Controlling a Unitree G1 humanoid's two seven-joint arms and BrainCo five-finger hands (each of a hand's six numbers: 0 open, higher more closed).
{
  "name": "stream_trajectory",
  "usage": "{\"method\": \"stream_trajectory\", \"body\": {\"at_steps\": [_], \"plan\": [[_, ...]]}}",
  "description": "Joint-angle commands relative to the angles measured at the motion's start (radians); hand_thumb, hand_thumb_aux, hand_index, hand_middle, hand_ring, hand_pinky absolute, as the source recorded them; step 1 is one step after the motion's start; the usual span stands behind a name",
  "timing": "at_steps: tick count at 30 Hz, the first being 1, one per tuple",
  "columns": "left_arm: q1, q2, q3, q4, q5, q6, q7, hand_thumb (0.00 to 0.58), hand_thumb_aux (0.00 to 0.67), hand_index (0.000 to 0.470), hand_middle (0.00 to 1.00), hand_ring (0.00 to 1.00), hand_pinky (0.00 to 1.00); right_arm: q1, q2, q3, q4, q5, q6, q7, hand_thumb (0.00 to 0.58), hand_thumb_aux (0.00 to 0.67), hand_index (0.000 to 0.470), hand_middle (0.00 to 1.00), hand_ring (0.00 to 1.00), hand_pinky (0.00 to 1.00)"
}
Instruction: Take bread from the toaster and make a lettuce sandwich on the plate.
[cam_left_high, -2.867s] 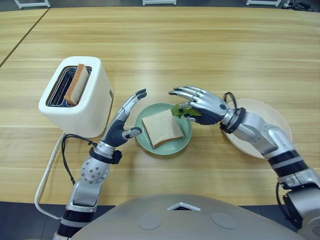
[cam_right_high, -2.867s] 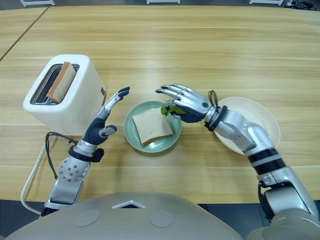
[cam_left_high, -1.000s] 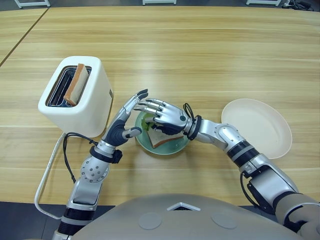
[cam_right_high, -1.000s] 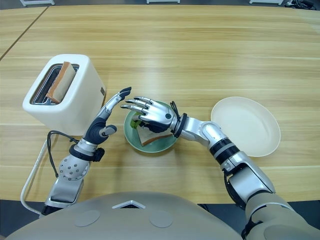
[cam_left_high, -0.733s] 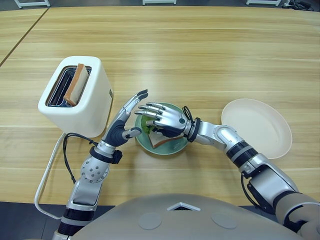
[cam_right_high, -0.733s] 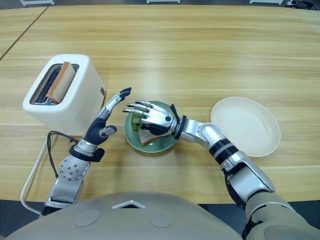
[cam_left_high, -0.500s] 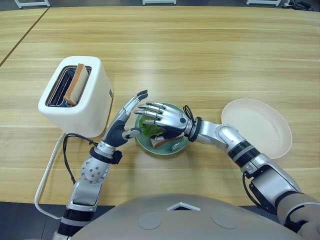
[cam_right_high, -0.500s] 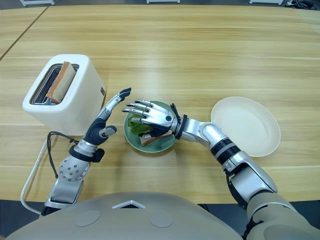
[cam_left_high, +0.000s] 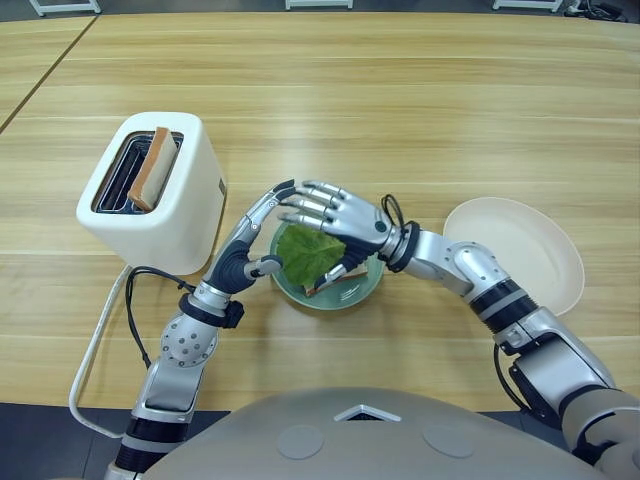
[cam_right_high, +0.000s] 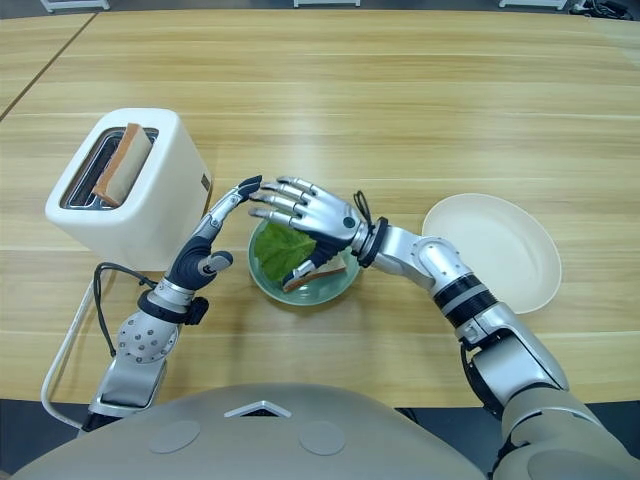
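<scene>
Hovering over the green plate (cam_left_high: 352, 296), my right hand (cam_left_high: 345, 218) is open, fingers spread just above the lettuce leaf (cam_left_high: 303, 256). The leaf lies across the bread slice (cam_right_high: 316, 272) on that plate, near the table's (cam_left_high: 400, 90) middle. My left hand (cam_left_high: 245, 256) stands open and empty beside the plate's left rim. A second slice (cam_left_high: 152, 168) stands upright in the toaster (cam_left_high: 170, 225) toward the table's left edge. I judge it light, stiff and crumbly, best pinched by its protruding top and lifted straight up. The leaf looks limp and may slide or cling, so I should lower that slice flat. A cream plate (cam_left_high: 530, 250) sits toward the right edge.
</scene>
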Motion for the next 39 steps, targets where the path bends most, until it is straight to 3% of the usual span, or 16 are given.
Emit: {"method": "stream_trajectory", "body": {"at_steps": [1, 5, 8, 12, 15, 19, 23, 28, 35, 39], "plan": [[0.008, -0.001, 0.012, -0.027, -0.057, 0.002, -0.01, 0.0, 0.0, 0.0, 0.0, 0.0, 0.0, 0.031, -0.055, -0.139, -0.029, 0.252, -0.013, 0.088, 0.0, 0.0, 0.0, 0.0, 0.0, 0.0], [0.011, -0.009, 0.021, -0.111, -0.178, 0.022, -0.029, 0.0, 0.0, 0.0, 0.0, 0.0, 0.0, 0.07, -0.076, -0.24, -0.011, 0.482, -0.024, 0.179, 0.0, 0.0, 0.0, 0.0, 0.0, 0.0], [-0.012, -0.012, 0.044, -0.224, -0.254, 0.098, -0.031, 0.0, 0.0, 0.0, 0.0, 0.0, 0.0, 0.083, -0.06, -0.274, 0.014, 0.575, -0.027, 0.235, 0.0, 0.0, 0.0, 0.0, 0.0, 0.0], [-0.143, 0.022, 0.148, -0.458, -0.404, 0.311, -0.007, 0.0, 0.0, 0.0, 0.0, 0.0, 0.0, 0.079, -0.028, -0.3, 0.06, 0.614, -0.033, 0.274, 0.0, 0.0, 0.0, 0.0, 0.0, 0.0], [-0.302, 0.115, 0.319, -0.559, -0.486, 0.508, 0.025, 0.0, 0.0, 0.0, 0.0, 0.0, 0.0, 0.084, 0.001, -0.309, 0.079, 0.607, -0.034, 0.288, 0.0, 0.0, 0.0, 0.0, 0.0, 0.0], [-0.335, 0.333, 0.55, -0.473, -0.295, 0.633, -0.027, 0.0, 0.0, 0.0, 0.0, 0.0, 0.0, 0.093, 0.025, -0.318, 0.096, 0.598, -0.041, 0.304, 0.0, 0.0, 0.0, 0.0, 0.0, 0.0], [-0.173, 0.447, 0.646, -0.377, 0.001, 0.626, -0.059, 0.0, 0.0, 0.0, 0.0, 0.0, 0.0, 0.092, 0.044, -0.313, 0.111, 0.582, -0.045, 0.318, 0.0, 0.0, 0.0, 0.0, 0.0, 0.0], [-0.015, 0.451, 0.482, -0.33, 0.346, 0.605, -0.066, 0.0, 0.0, 0.0, 0.0, 0.0, 0.0, 0.094, 0.048, -0.318, 0.124, 0.559, -0.048, 0.323, 0.0, 0.0, 0.0, 0.0, 0.0, 0.0], [0.036, 0.417, 0.443, -0.28, 0.466, 0.604, -0.08, 0.005, 0.003, 0.002, 0.0, 0.0, 0.0, 0.115, 0.046, -0.33, 0.117, 0.53, -0.045, 0.314, 0.0, 0.0, 0.0, 0.0, 0.0, 0.0], [0.05, 0.411, 0.459, -0.252, 0.518, 0.619, -0.072, 0.116, 0.071, 0.05, 0.0, 0.0, 0.0, 0.117, 0.044, -0.334, 0.111, 0.52, -0.046, 0.312, 0.0, 0.0, 0.0, 0.0, 0.0, 0.0]]}}
